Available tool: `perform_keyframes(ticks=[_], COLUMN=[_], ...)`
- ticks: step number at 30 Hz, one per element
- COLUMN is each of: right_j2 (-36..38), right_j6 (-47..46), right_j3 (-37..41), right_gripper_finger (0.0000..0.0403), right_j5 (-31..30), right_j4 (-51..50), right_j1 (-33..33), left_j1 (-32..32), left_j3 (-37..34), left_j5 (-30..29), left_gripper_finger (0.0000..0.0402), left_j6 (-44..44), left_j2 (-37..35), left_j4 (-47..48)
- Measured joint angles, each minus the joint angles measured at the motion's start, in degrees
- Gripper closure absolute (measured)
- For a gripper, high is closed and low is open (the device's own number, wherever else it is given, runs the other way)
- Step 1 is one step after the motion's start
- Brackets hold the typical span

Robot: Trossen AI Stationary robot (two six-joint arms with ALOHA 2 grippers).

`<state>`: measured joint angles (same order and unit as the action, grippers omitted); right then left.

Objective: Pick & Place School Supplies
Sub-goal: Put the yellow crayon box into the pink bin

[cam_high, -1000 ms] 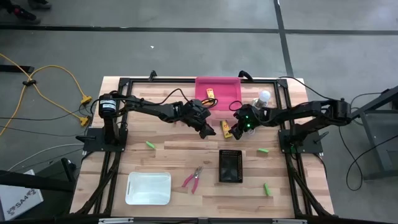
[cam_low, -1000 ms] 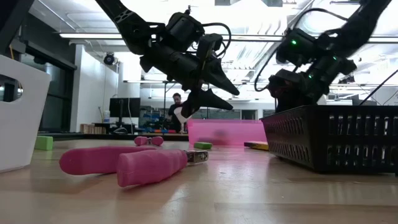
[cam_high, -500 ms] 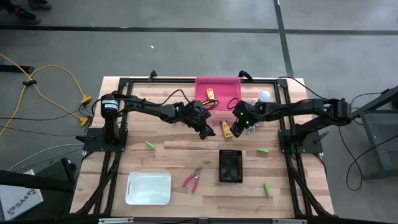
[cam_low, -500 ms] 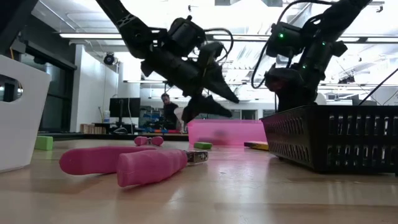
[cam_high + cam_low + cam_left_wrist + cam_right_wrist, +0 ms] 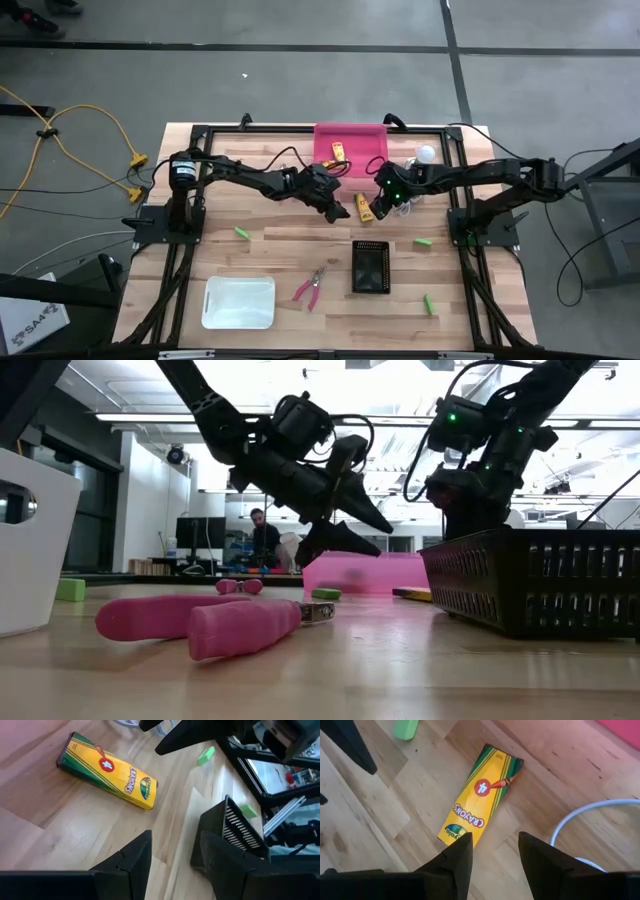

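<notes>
A yellow crayon box (image 5: pixel 364 208) lies flat on the table between my two grippers; it shows in the left wrist view (image 5: pixel 107 770) and the right wrist view (image 5: pixel 480 795). My left gripper (image 5: pixel 336 207) hovers open just left of it, above the wood (image 5: pixel 350 532). My right gripper (image 5: pixel 381 204) hovers open right of it, its fingers over the box's near end (image 5: pixel 495 852). Another crayon box (image 5: pixel 339 151) lies in the pink tray (image 5: pixel 350 135). Pink pliers (image 5: pixel 309 287) lie near the front. Green blocks (image 5: pixel 242 233), (image 5: pixel 424 241), (image 5: pixel 429 302) lie scattered.
A black mesh basket (image 5: pixel 370 267) stands near the table's middle front, and a white bin (image 5: pixel 239 301) sits front left. A white bulb (image 5: pixel 426 153) with its coiled cable (image 5: pixel 580 820) lies by my right arm. A person shows far off in the room (image 5: pixel 262 535).
My right gripper has moved toward the table's left, closer to the crayon box, and risen a little. My left gripper has sunk slightly and shifted toward the box. The box and the other things have stayed put.
</notes>
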<state>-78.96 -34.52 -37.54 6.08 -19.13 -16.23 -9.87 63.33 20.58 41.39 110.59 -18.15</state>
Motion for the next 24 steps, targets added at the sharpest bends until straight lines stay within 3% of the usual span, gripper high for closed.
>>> perform_keyframes(ticks=[10,24], right_j2=[0.0,0.0], right_j6=[0.02,-0.67], right_j3=[0.0,0.0], right_gripper_finger=[0.0254,0.0254], right_j5=[-1.33,-1.33], right_j4=[0.3,0.01], right_j1=[-0.02,2.38], left_j1=[0.0,0.82], left_j3=[0.24,4.09], left_j5=[-4.68,-2.25], left_gripper_finger=[0.0237,0.0237], left_j6=[1.79,-13.94], left_j2=[0.0,0.02], left_j4=[3.34,10.58])
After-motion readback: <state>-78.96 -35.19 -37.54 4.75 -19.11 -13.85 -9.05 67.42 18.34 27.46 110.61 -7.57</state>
